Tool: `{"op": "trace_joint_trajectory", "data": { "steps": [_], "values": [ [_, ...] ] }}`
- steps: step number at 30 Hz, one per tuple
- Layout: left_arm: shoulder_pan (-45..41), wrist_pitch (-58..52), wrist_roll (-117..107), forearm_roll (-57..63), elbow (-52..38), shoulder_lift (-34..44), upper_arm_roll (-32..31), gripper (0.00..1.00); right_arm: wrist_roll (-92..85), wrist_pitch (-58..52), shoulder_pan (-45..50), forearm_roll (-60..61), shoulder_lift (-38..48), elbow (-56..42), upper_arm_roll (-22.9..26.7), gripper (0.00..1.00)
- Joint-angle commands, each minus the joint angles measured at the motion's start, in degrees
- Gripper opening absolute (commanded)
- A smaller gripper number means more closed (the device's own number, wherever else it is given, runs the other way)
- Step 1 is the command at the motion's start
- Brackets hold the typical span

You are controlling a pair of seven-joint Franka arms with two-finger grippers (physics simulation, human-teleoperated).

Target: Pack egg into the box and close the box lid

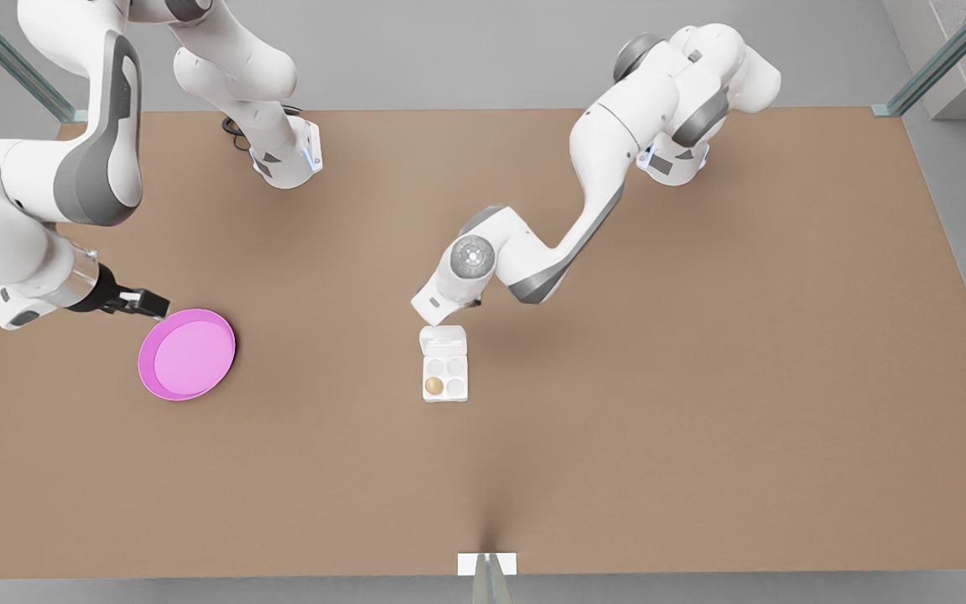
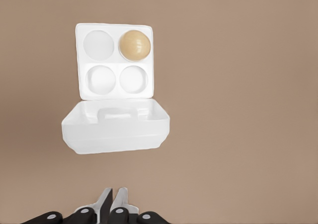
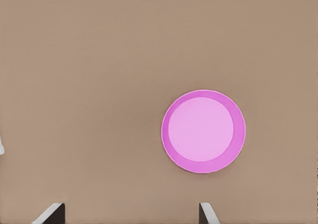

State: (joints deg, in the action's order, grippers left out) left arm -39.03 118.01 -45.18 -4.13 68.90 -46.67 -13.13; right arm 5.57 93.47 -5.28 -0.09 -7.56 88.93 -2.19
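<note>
The white box (image 1: 445, 398) sits mid-table with its box lid (image 1: 443, 340) open on the far side. A tan egg (image 1: 433, 385) rests in the near well on the front view's left. My left gripper (image 1: 431, 322) hovers just behind the lid. In the left wrist view its fingers (image 2: 112, 194) are pressed together and hold nothing, a short way from the lid (image 2: 117, 129), with the box (image 2: 115, 64) and egg (image 2: 134, 45) beyond. My right gripper (image 1: 148, 303) waits at the front view's left, open (image 3: 129, 211).
A round pink plate (image 1: 187, 353) lies bare just beside the right gripper, and the right wrist view looks down on the plate (image 3: 202, 131). Brown tabletop stretches around the box. A small white marker (image 1: 487, 564) sits at the table's near edge.
</note>
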Motion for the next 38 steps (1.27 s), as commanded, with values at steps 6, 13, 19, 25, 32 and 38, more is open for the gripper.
{"op": "trace_joint_trajectory", "data": {
  "steps": [6, 13, 19, 25, 32, 38],
  "values": [
    [0.2, 2.0, 0.0, 6.2, 0.6, -2.0, -0.1, 0.21, 0.1, 2.4, 0.4, 0.2, -0.1, 0.5, -0.2, 1.0],
    [0.5, 7.7, -0.3, 5.5, 0.1, -3.3, -0.5, 0.21, -0.3, 2.2, 0.2, 0.3, -0.4, 0.4, -0.1, 1.0],
    [3.6, 1.7, 0.0, 3.3, -0.1, 0.7, -0.8, 0.21, -0.4, 1.9, 0.1, 0.3, -0.5, 0.4, -0.1, 1.0],
    [19.6, -34.4, 23.6, 1.1, -0.3, 13.7, 1.1, 0.52, -0.4, 1.8, -0.1, 0.3, -0.6, 0.4, -0.1, 1.0],
    [26.3, -36.5, 38.8, 1.2, 14.2, 36.4, 18.0, 1.0, -4.2, 1.6, 0.2, -0.1, -0.5, -0.1, 0.0, 1.0],
    [28.0, -36.1, 38.0, 1.4, 15.6, 37.2, 17.4, 1.0, -6.8, 1.2, -0.3, -0.1, -0.5, 0.0, 0.1, 1.0]
  ]
}}
